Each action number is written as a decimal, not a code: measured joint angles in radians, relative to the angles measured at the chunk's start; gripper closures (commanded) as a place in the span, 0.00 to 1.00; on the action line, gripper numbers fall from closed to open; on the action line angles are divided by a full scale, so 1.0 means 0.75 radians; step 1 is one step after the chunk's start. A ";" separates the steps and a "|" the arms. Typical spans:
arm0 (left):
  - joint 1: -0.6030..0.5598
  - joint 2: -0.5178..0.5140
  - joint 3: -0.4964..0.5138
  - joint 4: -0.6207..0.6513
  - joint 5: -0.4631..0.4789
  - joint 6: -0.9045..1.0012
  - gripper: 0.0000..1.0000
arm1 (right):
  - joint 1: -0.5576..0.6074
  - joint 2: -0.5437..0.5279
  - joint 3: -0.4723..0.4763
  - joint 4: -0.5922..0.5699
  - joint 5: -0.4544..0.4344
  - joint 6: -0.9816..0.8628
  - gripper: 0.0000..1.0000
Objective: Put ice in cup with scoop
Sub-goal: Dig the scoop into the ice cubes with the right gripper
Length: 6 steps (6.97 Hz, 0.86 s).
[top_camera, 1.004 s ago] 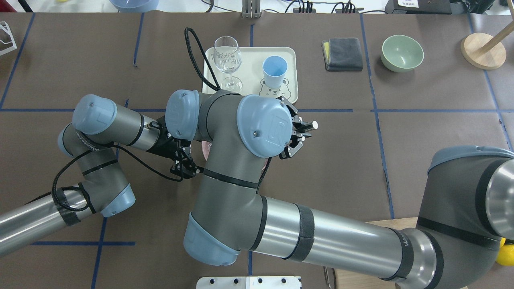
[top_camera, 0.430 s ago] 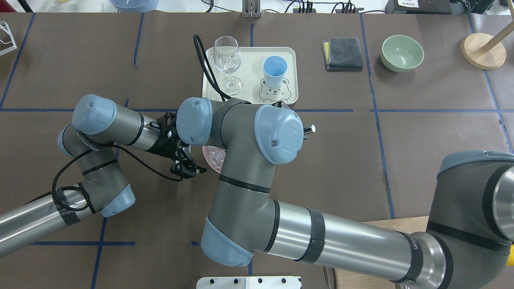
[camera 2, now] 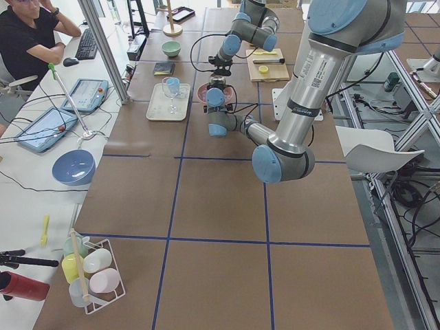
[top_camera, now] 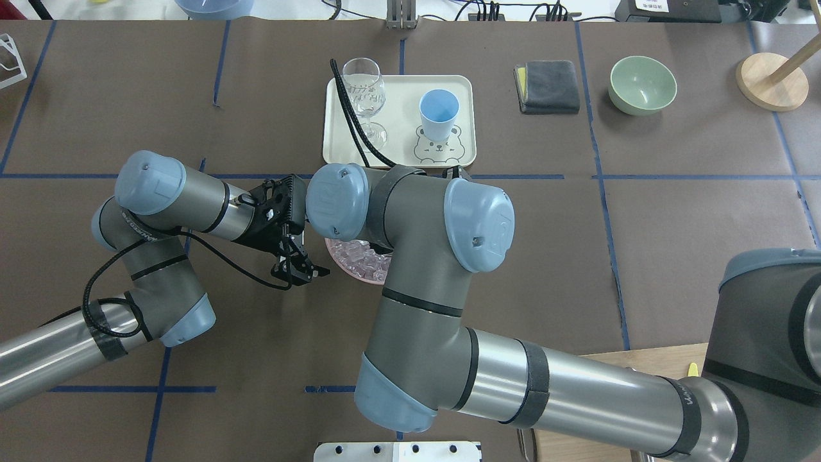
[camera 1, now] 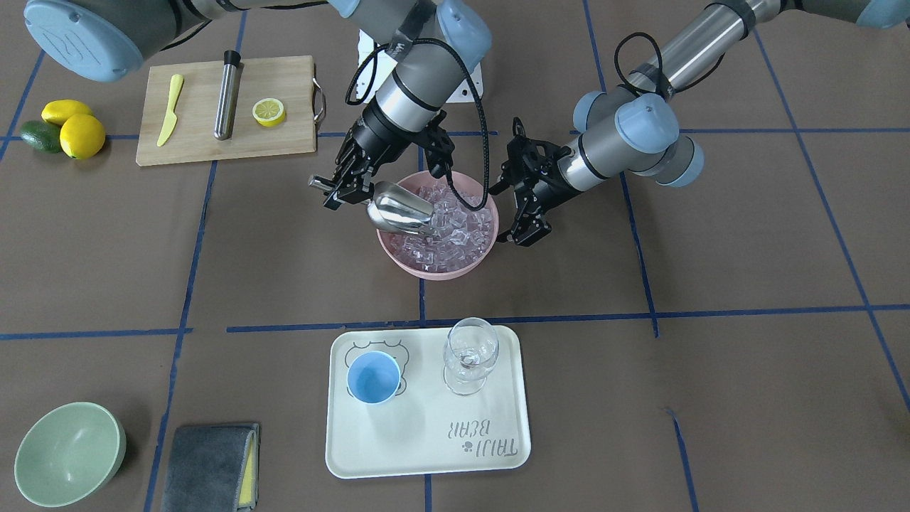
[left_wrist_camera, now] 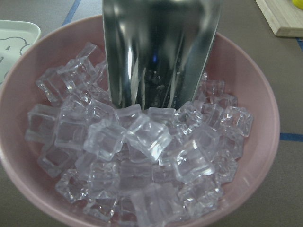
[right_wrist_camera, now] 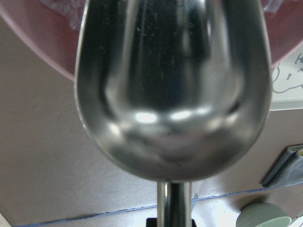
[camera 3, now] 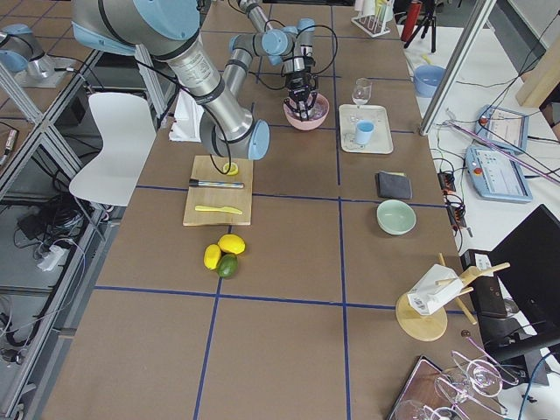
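The steel scoop (camera 1: 402, 210) lies tilted with its mouth in the ice (camera 1: 455, 220), which fills a pink bowl (camera 1: 434, 269). My right gripper (camera 1: 340, 190) is shut on the scoop's thin handle, at the bowl's rim. The scoop fills the right wrist view (right_wrist_camera: 173, 90) and shows from behind in the left wrist view (left_wrist_camera: 161, 47), above the ice (left_wrist_camera: 142, 151). My left gripper (camera 1: 522, 213) is open and empty beside the bowl's other side. The light-blue cup (camera 1: 373, 377) stands empty on a cream tray (camera 1: 426, 455), apart from the bowl. In the overhead view the cup (top_camera: 439, 110) shows and my right gripper is hidden under its arm.
A clear wine glass (camera 1: 469, 355) stands on the tray beside the cup. A green bowl (camera 1: 67, 455) and a grey cloth (camera 1: 210, 466) lie near the front-facing view's lower left. A cutting board (camera 1: 284, 146) holds a steel cylinder (camera 1: 227, 103), a lemon half and a yellow knife.
My right arm has swung to the right in the overhead view, uncovering part of the pink bowl and hiding its gripper and the handle end. My left arm has stayed still.
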 measured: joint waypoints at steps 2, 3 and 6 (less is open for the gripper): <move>0.000 0.001 0.000 0.000 0.000 0.003 0.00 | -0.002 -0.019 0.013 0.054 0.001 0.005 1.00; -0.001 0.001 0.000 0.000 0.001 0.004 0.00 | -0.004 -0.027 0.015 0.085 0.001 0.007 1.00; -0.004 0.003 0.000 0.000 0.002 0.007 0.00 | -0.008 -0.119 0.101 0.197 0.011 0.013 1.00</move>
